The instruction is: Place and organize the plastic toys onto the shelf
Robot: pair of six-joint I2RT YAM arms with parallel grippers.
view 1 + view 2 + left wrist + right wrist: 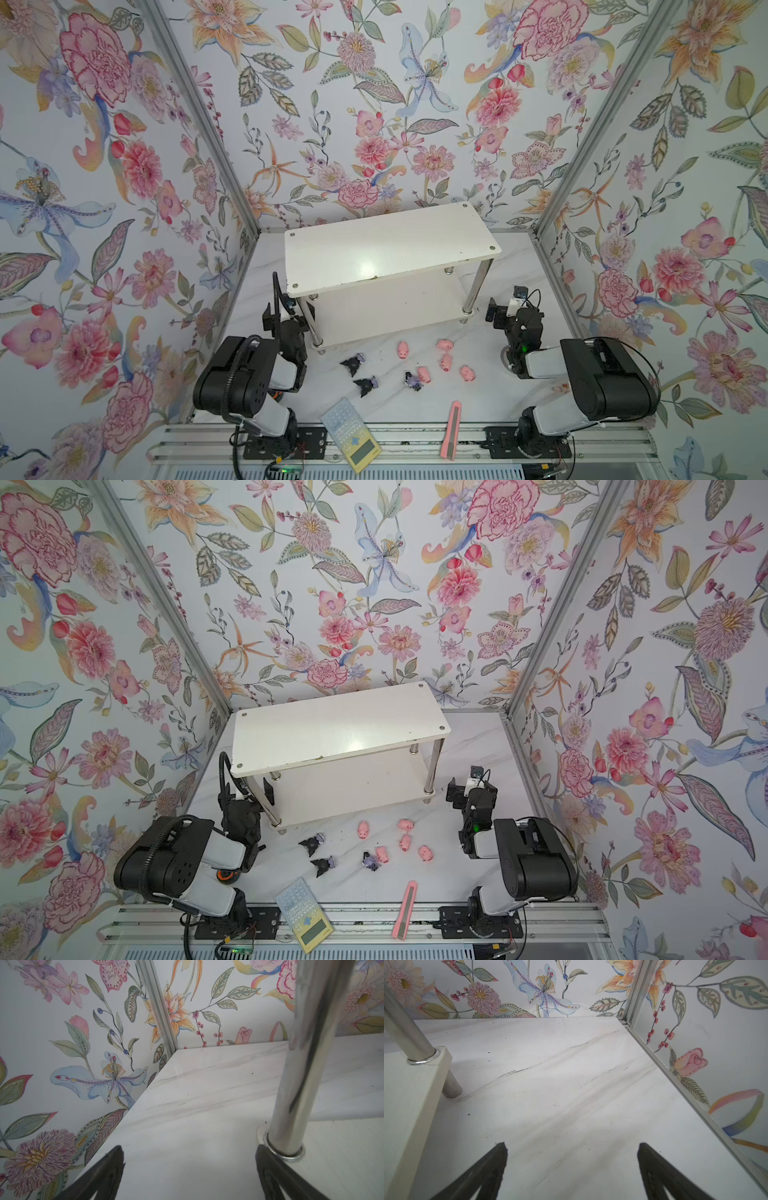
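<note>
Since nothing is picked up yet, the left pincer (189,1147) and the right pincer (571,1144) both stand spread wide and empty over bare table (571,1084), one at each end of the shelf (390,245). The left sits tight beside a chrome leg (291,1105), which could snag it. The plastic toys (424,374), pink pigs (446,362) and dark figurines (365,385), lie on the table between the arms, before the shelf. A calculator (351,434) and utility knife (452,430) lie nearer the arms' bases, clear of them.
</note>
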